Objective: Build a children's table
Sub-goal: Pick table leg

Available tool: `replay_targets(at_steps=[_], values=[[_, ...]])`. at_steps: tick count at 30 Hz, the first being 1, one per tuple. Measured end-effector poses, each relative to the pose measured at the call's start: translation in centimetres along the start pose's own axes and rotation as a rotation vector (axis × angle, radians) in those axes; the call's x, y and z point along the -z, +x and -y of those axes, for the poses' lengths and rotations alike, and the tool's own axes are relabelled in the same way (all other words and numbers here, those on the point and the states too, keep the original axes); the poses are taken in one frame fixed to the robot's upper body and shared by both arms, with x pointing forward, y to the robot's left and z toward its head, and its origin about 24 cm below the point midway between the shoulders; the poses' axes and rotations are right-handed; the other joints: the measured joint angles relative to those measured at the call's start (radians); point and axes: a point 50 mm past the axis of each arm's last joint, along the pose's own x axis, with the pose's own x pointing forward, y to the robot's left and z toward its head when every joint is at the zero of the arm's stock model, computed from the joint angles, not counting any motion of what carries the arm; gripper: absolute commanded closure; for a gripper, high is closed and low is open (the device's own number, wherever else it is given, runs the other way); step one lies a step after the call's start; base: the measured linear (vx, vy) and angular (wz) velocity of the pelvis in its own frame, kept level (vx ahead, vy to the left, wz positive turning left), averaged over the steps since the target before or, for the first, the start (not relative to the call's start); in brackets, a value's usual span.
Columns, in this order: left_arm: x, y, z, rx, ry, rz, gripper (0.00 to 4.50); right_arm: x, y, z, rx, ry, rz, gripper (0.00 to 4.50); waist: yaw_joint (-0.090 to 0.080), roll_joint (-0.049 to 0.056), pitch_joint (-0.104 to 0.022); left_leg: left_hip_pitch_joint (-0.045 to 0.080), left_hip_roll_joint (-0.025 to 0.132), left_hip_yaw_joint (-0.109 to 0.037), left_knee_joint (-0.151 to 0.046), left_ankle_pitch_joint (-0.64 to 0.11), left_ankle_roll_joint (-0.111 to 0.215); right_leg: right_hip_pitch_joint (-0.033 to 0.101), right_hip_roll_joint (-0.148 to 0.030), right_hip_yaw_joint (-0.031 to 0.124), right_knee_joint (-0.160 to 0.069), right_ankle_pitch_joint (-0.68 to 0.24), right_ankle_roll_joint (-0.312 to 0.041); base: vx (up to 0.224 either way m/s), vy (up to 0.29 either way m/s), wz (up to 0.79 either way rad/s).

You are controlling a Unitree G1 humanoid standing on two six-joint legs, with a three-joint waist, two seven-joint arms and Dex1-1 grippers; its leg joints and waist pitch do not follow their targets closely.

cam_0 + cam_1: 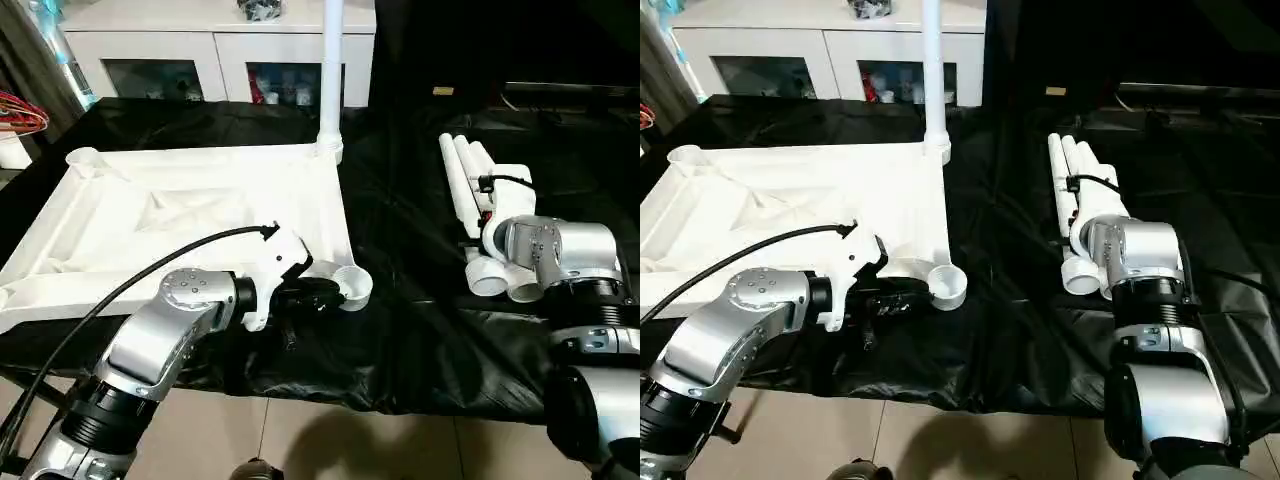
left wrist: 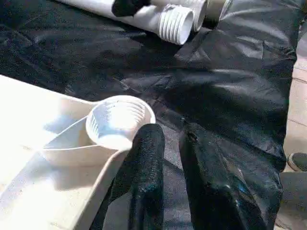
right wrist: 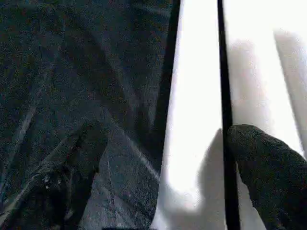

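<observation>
The white tabletop (image 1: 200,220) lies upside down on the black-covered table. One white leg (image 1: 331,70) stands upright in its far right corner socket. Three more legs (image 1: 465,185) lie side by side to the right. My left gripper (image 2: 169,134) is at the near right corner socket (image 1: 352,285). Its fingers (image 2: 146,163) stand a narrow gap apart with only black cloth between them, and one rests against the tabletop's rim. My right gripper (image 3: 167,133) hangs over the lying legs, open wide. One fingertip is over the cloth, the other over the legs, and one leg (image 3: 196,110) lies between them.
The black cloth (image 1: 400,230) covers the table and hangs over its near edge. A white cabinet (image 1: 215,50) with glass doors stands behind. Red wires (image 1: 20,110) lie at the far left. A black cable (image 1: 150,270) runs along my left forearm. A shoe (image 2: 297,160) shows on the floor.
</observation>
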Motion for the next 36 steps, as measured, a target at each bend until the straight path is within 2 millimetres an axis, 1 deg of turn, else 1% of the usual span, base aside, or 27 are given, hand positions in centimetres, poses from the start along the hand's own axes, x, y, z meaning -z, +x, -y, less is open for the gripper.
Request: replay_targets(at_steps=[6, 7, 9, 10, 11, 13, 15, 16, 17, 19, 20, 21, 22, 23, 24, 25, 27, 29, 30, 31, 34, 36], values=[[-0.2, 0.1, -0.4, -0.041, 0.017, 0.006, 3.67, 0.6, 0.5, 0.1, -0.026, 0.022, -0.05, 0.03, 0.0, -0.001, 0.0, 0.0, 0.0, 0.0, 0.001, 0.0, 0.0, 0.0, 0.0, 0.0, 0.0, 0.0, 0.0, 0.0, 0.0, 0.0], [-0.2, 0.0, -0.4, -0.032, 0.016, 0.0, 3.67, 0.7, 0.6, 0.1, -0.029, 0.023, -0.057, 0.3, 0.001, -0.001, 0.0, 0.0, 0.0, 0.0, 0.001, 0.0, 0.0, 0.0, 0.0, 0.0, 0.0, 0.0, 0.0, 0.0, 0.0, 0.0], [0.0, -0.1, -0.4, -0.026, 0.006, -0.013, 3.67, 1.0, 0.7, 0.1, -0.038, 0.028, -0.075, 0.37, 0.001, -0.001, 0.0, 0.0, 0.0, 0.0, 0.001, 0.0, 0.0, 0.0, 0.0, 0.0, 0.001, 0.0, 0.0, 0.0, 0.0, 0.0], [0.0, -0.1, -0.4, -0.027, 0.0, -0.017, 3.5, 0.9, 0.8, 0.0, -0.044, 0.028, -0.077, 0.43, 0.0, -0.001, 0.0, 0.0, 0.0, 0.0, 0.001, 0.0, 0.0, 0.0, 0.0, 0.0, 0.001, 0.0, 0.0, 0.0, 0.0, 0.0], [0.1, -0.1, -0.4, -0.03, -0.006, -0.023, 3.33, 0.7, 0.9, -0.1, -0.047, 0.025, -0.074, 0.72, 0.0, -0.001, 0.0, 0.0, 0.0, 0.0, 0.002, 0.0, 0.0, 0.0, 0.0, 0.0, 0.001, 0.0, 0.0, 0.0, 0.0, 0.0], [0.2, -0.2, -0.4, -0.028, -0.01, -0.031, 3.3, 0.6, 0.9, -0.1, -0.049, 0.024, -0.068, 0.81, 0.0, -0.002, 0.0, 0.0, 0.0, 0.0, 0.002, 0.0, 0.0, 0.0, 0.0, 0.0, 0.001, 0.0, 0.0, 0.0, 0.0, 0.0], [0.3, -0.4, -0.4, -0.017, -0.003, -0.047, 3.05, 0.6, 1.0, 0.0, -0.046, 0.024, -0.07, 0.9, 0.001, -0.003, 0.0, 0.0, 0.0, 0.0, 0.002, 0.0, 0.0, 0.0, 0.0, 0.0, 0.001, 0.0, 0.0, 0.0, 0.0, 0.0], [0.3, -0.4, -0.4, -0.014, -0.001, -0.049, 2.94, 0.6, 1.0, 0.2, -0.042, 0.023, -0.075, 1.02, 0.001, -0.004, 0.0, 0.0, 0.0, 0.0, 0.002, 0.0, 0.0, 0.0, 0.0, 0.0, 0.001, 0.0, 0.0, 0.0, 0.0, 0.0], [0.3, -0.5, -0.5, -0.013, 0.003, -0.054, 2.94, 0.7, 1.1, 0.2, -0.04, 0.023, -0.078, 1.02, 0.002, -0.005, 0.001, 0.0, 0.0, 0.0, 0.002, 0.0, 0.0, 0.0, 0.0, 0.0, 0.002, 0.0, 0.0, 0.0, 0.0, 0.0], [0.3, -0.5, -0.4, -0.009, 0.006, -0.056, 2.81, 0.7, 1.2, 0.2, -0.043, 0.022, -0.079, 1.32, 0.002, -0.006, 0.001, 0.0, 0.0, 0.0, 0.002, 0.0, 0.0, 0.0, 0.0, 0.0, 0.002, 0.0, 0.0, 0.0, 0.0, 0.0], [0.3, -0.5, -0.4, -0.006, 0.008, -0.056, 2.81, 0.7, 1.2, 0.2, -0.047, 0.022, -0.078, 1.32, 0.004, -0.006, 0.001, 0.0, 0.0, 0.0, 0.002, 0.0, 0.0, 0.0, 0.0, 0.0, 0.002, 0.0, 0.0, 0.0, 0.0, 0.0], [0.4, -0.5, -0.4, -0.002, 0.01, -0.059, 2.69, 0.7, 1.2, 0.2, -0.049, 0.021, -0.077, 1.39, 0.005, -0.006, 0.001, 0.0, 0.0, 0.0, 0.002, 0.0, 0.0, 0.0, 0.0, 0.0, 0.002, 0.0, 0.0, 0.0, 0.0, 0.0], [0.4, -0.5, -0.3, 0.0, 0.011, -0.06, 2.48, 0.6, 1.3, 0.2, -0.049, 0.02, -0.077, 1.6, 0.006, -0.006, 0.001, 0.0, 0.0, 0.0, 0.002, 0.0, 0.0, 0.0, 0.0, 0.0, 0.002, 0.0, 0.0, 0.0, 0.0, 0.0], [0.4, -0.5, -0.3, 0.0, 0.013, -0.061, 2.48, 0.7, 1.3, 0.2, -0.047, 0.019, -0.08, 1.6, 0.006, -0.007, 0.0, 0.0, 0.0, 0.0, 0.002, 0.0, 0.0, 0.0, 0.0, 0.0, 0.002, 0.0, 0.0, 0.0, 0.0, 0.0], [0.4, -0.6, -0.4, -0.001, 0.016, -0.062, 2.45, 0.9, 1.4, 0.3, -0.044, 0.018, -0.083, 1.77, 0.008, -0.007, 0.0, 0.0, 0.0, 0.0, 0.002, 0.0, 0.0, 0.0, 0.0, 0.0, 0.002, 0.0, 0.0, 0.0, 0.0, 0.0], [0.4, -0.6, -0.4, -0.003, 0.017, -0.063, 2.45, 0.9, 1.5, 0.3, -0.044, 0.016, -0.08, 1.77, 0.008, -0.008, 0.0, 0.0, 0.0, 0.0, 0.002, 0.0, 0.0, 0.0, 0.0, 0.0, 0.002, 0.0, 0.0, 0.0, 0.0, 0.0], [0.4, -0.6, -0.4, -0.003, 0.02, -0.063, 2.11, 0.9, 1.5, 0.3, -0.045, 0.017, -0.079, 2.04, 0.01, -0.009, 0.0, 0.0, 0.0, 0.0, 0.003, 0.0, 0.0, 0.0, 0.0, 0.0, 0.002, 0.0, 0.0, 0.0, 0.0, 0.0], [0.3, -0.6, -0.4, -0.003, 0.021, -0.062, 2.11, 1.0, 1.6, 0.3, -0.045, 0.02, -0.082, 2.04, 0.011, -0.012, -0.001, 0.0, 0.0, 0.0, 0.003, 0.0, 0.0, 0.0, 0.0, 0.0, 0.003, 0.0, 0.0, 0.0, 0.0, 0.0], [0.3, -0.6, -0.4, -0.004, 0.021, -0.062, 2.01, 1.1, 1.7, 0.4, -0.046, 0.021, -0.082, 2.25, 0.012, -0.013, -0.002, 0.0, 0.0, 0.0, 0.003, 0.0, 0.0, 0.0, 0.0, 0.0, 0.003, 0.0, 0.0, 0.0, 0.0, 0.0], [0.3, -0.6, -0.4, -0.006, 0.021, -0.062, 2.01, 1.1, 1.7, 0.4, -0.047, 0.024, -0.081, 2.25, 0.013, -0.014, -0.002, 0.0, 0.0, 0.0, 0.004, 0.0, 0.0, 0.0, 0.0, 0.0, 0.003, 0.0, 0.0, 0.0, 0.0, 0.0], [0.3, -0.5, -0.3, -0.008, 0.019, -0.054, 1.7, 1.1, 1.8, 0.5, -0.046, 0.029, -0.078, 2.43, 0.015, -0.015, -0.002, 0.0, 0.0, 0.0, 0.005, 0.0, 0.0, 0.001, 0.0, 0.0, 0.003, 0.001, -0.001, 0.0, 0.0, 0.0], [0.2, -0.3, -0.3, -0.014, 0.016, -0.047, 1.61, 1.2, 1.9, 0.7, -0.041, 0.038, -0.073, 2.53, 0.019, -0.015, -0.003, 0.0, 0.001, 0.0, 0.006, 0.0, 0.0, 0.001, 0.0, 0.0, 0.004, 0.001, -0.001, 0.0, 0.0, 0.0]])
